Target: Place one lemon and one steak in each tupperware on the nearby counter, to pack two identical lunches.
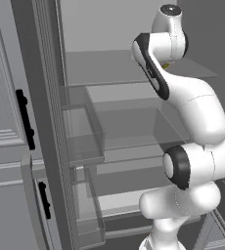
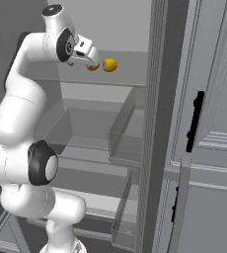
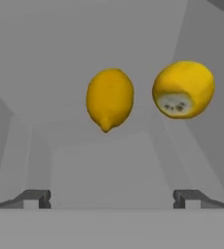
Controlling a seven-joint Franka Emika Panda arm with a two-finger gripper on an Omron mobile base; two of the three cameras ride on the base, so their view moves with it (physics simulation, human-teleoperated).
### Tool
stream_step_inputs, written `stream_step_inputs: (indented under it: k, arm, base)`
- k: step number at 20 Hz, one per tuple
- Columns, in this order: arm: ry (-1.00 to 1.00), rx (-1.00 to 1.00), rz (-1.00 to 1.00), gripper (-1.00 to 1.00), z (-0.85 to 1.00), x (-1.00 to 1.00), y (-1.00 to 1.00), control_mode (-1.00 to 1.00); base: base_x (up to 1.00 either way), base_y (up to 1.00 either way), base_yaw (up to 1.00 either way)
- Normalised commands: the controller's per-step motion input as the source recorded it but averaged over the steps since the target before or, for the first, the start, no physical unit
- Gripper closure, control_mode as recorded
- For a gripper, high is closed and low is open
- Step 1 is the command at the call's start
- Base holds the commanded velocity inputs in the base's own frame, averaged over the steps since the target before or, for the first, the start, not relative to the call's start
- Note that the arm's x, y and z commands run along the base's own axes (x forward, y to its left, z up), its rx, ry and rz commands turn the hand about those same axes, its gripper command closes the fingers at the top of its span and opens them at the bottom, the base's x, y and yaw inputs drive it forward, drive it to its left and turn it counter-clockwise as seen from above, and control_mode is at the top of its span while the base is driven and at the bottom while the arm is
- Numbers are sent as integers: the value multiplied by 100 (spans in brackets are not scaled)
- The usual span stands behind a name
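An open grey refrigerator (image 2: 110, 123) with clear door bins holds two round yellow lemons (image 3: 110, 99) side by side on its upper shelf (image 2: 120, 74). The white arm's gripper (image 3: 112, 198), fingers spread wide and empty, hovers just before the nearer lemon (image 2: 93, 65).

The left base view looks forward from behind the arm's left into the open fridge (image 1: 109, 127); the right base view faces the same shelves from the right; the hand view sits close before two lemons (image 3: 110, 99).
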Motion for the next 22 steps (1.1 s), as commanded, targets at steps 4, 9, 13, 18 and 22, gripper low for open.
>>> stream_step_inputs:
  k: [4,9,13,18,22]
  arm:
    - [0,0,0,-100,-11,19,-29,-100]
    - [0,0,0,-100,-24,57,0,-100]
    - [0,0,0,-100,-17,62,0,-100]
    - [0,0,0,-100,-15,56,0,-100]
    - [1,0,0,-100,-15,25,0,-100]
  base:
    - [0,0,0]
    - [0,0,0]
    - [0,0,0]
    - [0,0,0]
    - [0,0,0]
